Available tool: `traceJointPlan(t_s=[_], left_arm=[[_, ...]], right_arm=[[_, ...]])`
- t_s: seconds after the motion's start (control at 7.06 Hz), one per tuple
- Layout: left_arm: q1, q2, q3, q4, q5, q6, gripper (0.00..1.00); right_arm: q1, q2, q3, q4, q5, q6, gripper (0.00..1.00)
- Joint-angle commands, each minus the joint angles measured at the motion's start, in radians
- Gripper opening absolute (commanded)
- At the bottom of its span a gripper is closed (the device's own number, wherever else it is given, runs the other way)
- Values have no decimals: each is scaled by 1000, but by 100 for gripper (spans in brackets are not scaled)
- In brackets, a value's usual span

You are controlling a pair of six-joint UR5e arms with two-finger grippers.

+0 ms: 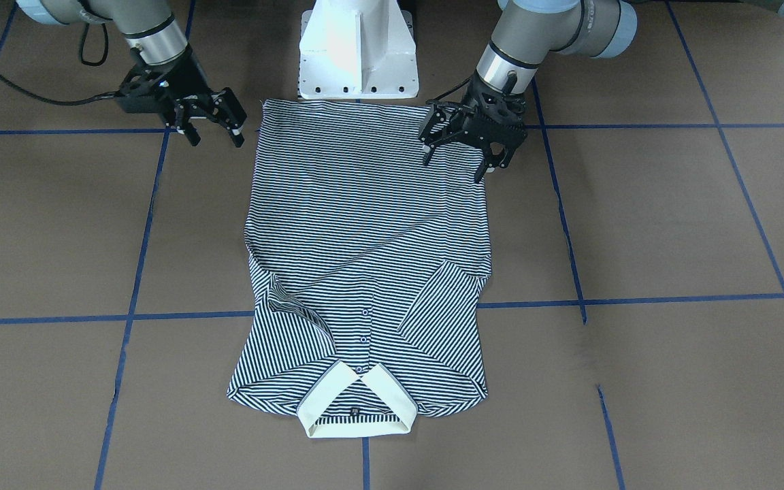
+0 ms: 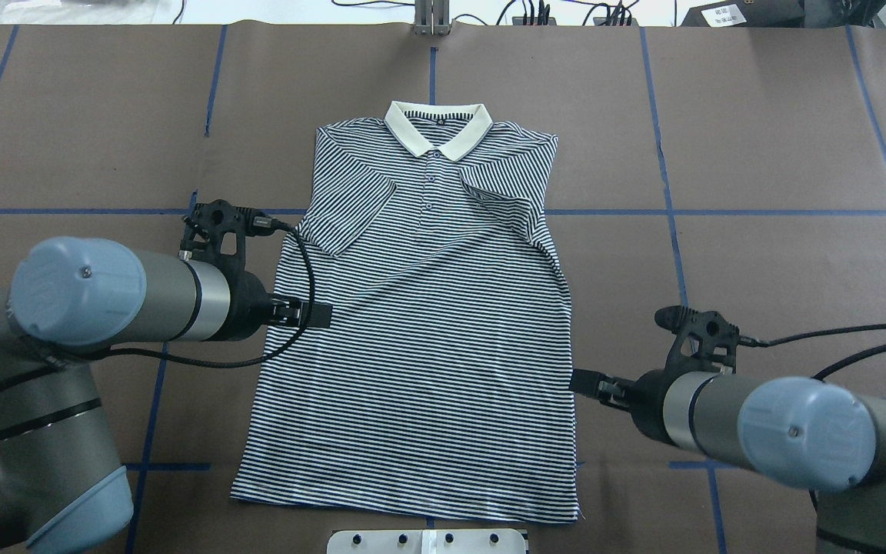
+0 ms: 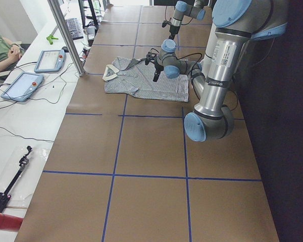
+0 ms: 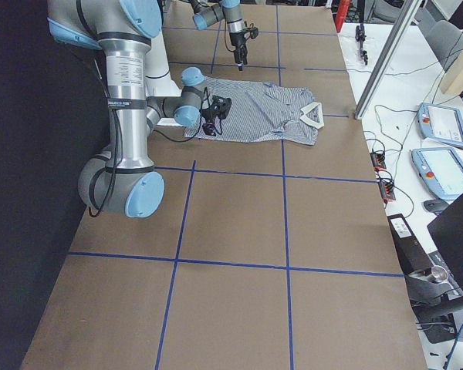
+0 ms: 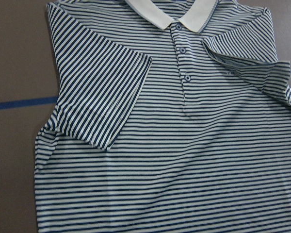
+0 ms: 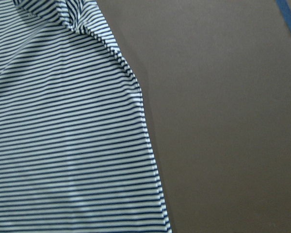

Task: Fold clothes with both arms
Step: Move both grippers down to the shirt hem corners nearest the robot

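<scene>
1. A striped polo shirt (image 1: 365,224) lies flat and face up in the middle of the brown surface (image 1: 671,218). Its cream collar (image 1: 327,396) is on the side away from the robot, and its hem (image 1: 344,104) is nearest the white pedestal (image 1: 358,47).
2. Both short sleeves (image 2: 351,208) are already turned in over the chest.
3. The left gripper (image 1: 453,167) hangs above the shirt's side edge on the robot's left, fingers spread and holding nothing. The right gripper (image 1: 216,138) hangs just off the opposite edge over bare surface, fingers also apart and empty.
4. The knit looks thin, light and limp. It is likely to sag between 2 hold points, and it may slide or wrinkle if dragged.
5. The likeliest holds are the 2 hem corners, 1 per gripper, each pinching both layers right at the surface so the hem lifts evenly toward the collar.
6. The count:
   - 1 shirt
   - 1 collar
   - 2 sleeves
   - 3 placket buttons (image 5: 182,50) in view
   - 2 arms, the left arm (image 2: 104,300) and the right arm (image 2: 781,431)
   - 2 grippers
   - 1 pedestal
</scene>
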Motion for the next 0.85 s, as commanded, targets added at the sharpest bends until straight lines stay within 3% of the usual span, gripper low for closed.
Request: traceJointPlan(t_s=[0.0, 0.14, 0.28, 0.71], left_arm=[[146, 114, -50, -4, 104, -160, 85], [214, 138, -50, -4, 140, -235, 75], [266, 177, -52, -4, 181, -270, 71], [319, 238, -52, -3, 188, -273, 71]], right_arm=[[-167, 32, 54, -150, -148, 99, 94], [-188, 32, 54, -151, -173, 99, 94], [-192, 32, 54, -151, -176, 99, 95], [-205, 32, 53, -151, -199, 99, 95]])
